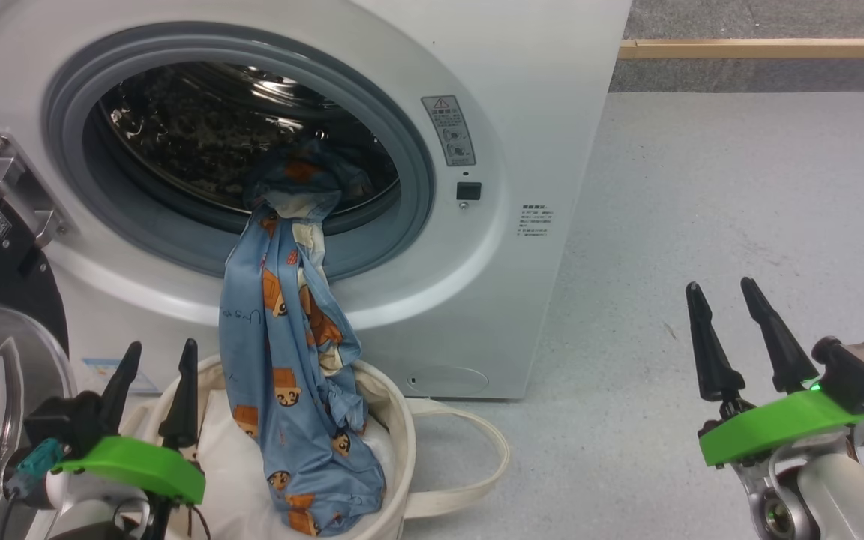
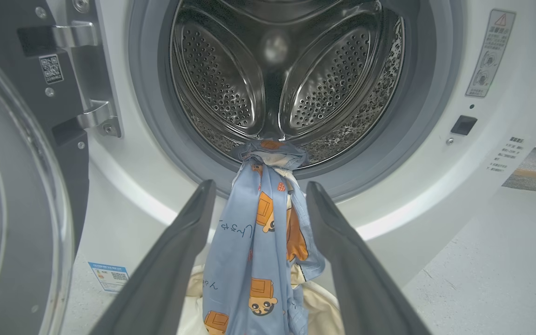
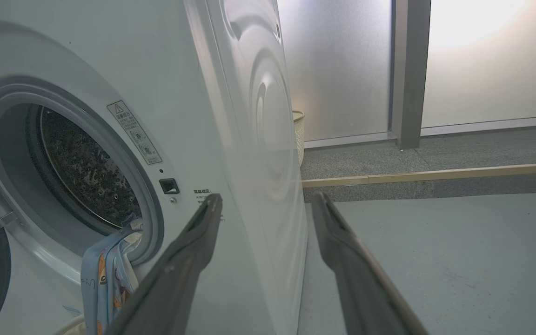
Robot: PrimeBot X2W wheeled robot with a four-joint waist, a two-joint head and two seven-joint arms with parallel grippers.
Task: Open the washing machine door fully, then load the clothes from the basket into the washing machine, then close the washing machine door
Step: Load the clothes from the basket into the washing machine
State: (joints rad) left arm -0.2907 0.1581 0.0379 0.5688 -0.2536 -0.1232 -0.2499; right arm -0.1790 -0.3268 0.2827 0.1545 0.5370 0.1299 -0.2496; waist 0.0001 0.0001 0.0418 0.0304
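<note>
Loading half done — clothes trail from washing machine into basket; both my jaws, spread empty, must regrasp them.

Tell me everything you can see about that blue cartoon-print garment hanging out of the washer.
The garment is thin, smooth-looking light blue fabric printed with orange-brown cartoon patches. Its top end is bunched over the grey door seal at the mouth of the drum; the rest hangs twisted down the front of the washing machine into the cream basket, crumpled on white cloth.
</note>
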